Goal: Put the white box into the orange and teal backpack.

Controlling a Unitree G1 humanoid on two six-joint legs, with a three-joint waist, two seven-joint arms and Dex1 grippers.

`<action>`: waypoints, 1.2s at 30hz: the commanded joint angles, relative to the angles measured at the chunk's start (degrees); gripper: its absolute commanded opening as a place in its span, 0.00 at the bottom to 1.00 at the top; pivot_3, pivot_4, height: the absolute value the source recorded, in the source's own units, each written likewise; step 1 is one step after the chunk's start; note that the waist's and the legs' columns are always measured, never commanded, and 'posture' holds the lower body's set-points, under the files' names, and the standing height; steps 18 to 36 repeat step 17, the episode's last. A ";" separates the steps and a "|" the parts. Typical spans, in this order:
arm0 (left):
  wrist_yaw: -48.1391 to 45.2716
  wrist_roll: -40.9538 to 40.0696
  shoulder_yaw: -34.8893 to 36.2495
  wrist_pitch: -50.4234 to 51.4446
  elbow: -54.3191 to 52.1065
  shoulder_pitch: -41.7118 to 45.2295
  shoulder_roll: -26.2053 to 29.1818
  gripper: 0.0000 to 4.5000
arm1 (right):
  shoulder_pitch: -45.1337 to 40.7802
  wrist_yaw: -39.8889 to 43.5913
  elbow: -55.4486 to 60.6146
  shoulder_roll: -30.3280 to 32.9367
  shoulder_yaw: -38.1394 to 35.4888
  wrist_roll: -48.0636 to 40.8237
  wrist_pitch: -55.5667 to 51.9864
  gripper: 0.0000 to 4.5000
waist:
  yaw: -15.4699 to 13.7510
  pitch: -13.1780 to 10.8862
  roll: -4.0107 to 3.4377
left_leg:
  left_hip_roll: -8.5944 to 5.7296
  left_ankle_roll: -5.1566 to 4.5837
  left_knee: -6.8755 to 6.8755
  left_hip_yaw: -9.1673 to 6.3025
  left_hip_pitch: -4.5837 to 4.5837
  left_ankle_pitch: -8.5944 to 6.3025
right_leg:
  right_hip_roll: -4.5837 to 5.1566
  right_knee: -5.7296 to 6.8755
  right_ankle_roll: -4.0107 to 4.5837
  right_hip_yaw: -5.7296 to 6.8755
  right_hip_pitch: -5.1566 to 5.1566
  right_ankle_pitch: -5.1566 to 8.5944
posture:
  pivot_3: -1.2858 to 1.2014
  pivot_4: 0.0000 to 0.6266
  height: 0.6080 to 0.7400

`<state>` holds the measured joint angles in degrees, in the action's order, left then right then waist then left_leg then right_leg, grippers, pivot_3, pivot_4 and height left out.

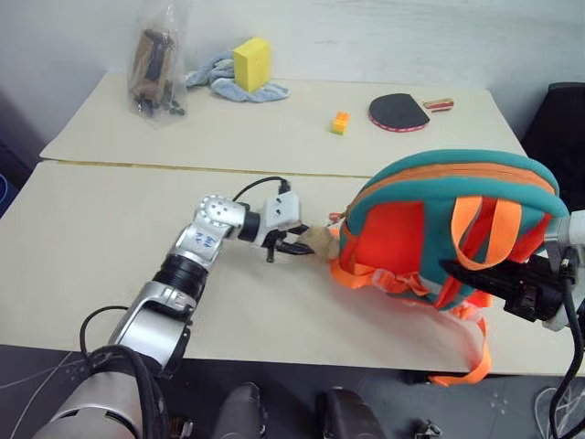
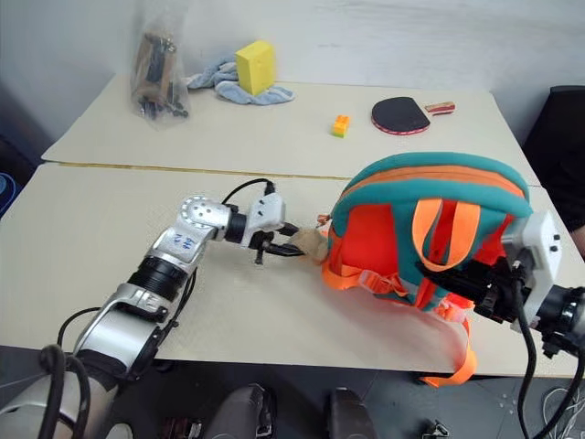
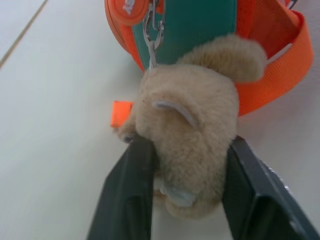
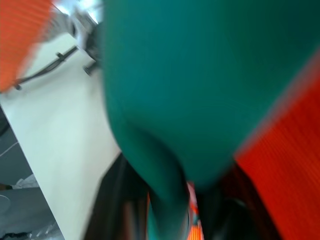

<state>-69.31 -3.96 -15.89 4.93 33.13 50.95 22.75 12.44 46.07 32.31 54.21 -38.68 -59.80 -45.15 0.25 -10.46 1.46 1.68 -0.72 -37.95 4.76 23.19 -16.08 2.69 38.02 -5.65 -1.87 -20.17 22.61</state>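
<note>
Where 2 tables meet, 1 backpack.

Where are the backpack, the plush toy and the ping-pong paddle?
backpack (image 1: 457, 178), left eye view, on its teal top panel.
plush toy (image 3: 192, 130), left wrist view, on its tan furry body.
ping-pong paddle (image 1: 398, 112), left eye view, on its dark blade.

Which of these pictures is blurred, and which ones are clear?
Right wrist view: strongly smeared, the orange and teal backpack shows as soft colour patches. Left wrist view: sharp, the plush cat toy between the left gripper fingers shows its fur. Both eye views: evenly lit, with soft shadows on the table.
</note>
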 commanded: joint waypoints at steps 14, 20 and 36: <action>-15.37 -19.56 20.06 22.90 -12.07 -1.03 26.54 1.00 | 8.08 30.62 -36.15 15.69 -27.53 15.17 3.45 0.99 | 1.21 -0.05 -0.05 | -0.04 -0.26 0.16 0.00 -0.02 -0.19 | 0.06 -0.22 0.02 0.02 0.04 0.01 | 0.52 0.24 1.00; -11.03 -20.07 22.17 22.30 -17.11 -5.81 25.28 1.00 | 4.78 30.41 -39.28 15.84 -25.96 16.50 4.32 0.99 | 1.25 -0.05 -0.07 | -0.05 -0.23 0.19 0.01 -0.03 -0.17 | 0.07 -0.20 0.02 -0.01 0.03 0.01 | 0.52 0.24 1.00; -11.03 -20.07 22.17 22.30 -17.11 -5.81 25.28 1.00 | 4.78 30.41 -39.28 15.84 -25.96 16.50 4.32 0.99 | 1.25 -0.05 -0.07 | -0.05 -0.23 0.19 0.01 -0.03 -0.17 | 0.07 -0.20 0.02 -0.01 0.03 0.01 | 0.52 0.24 1.00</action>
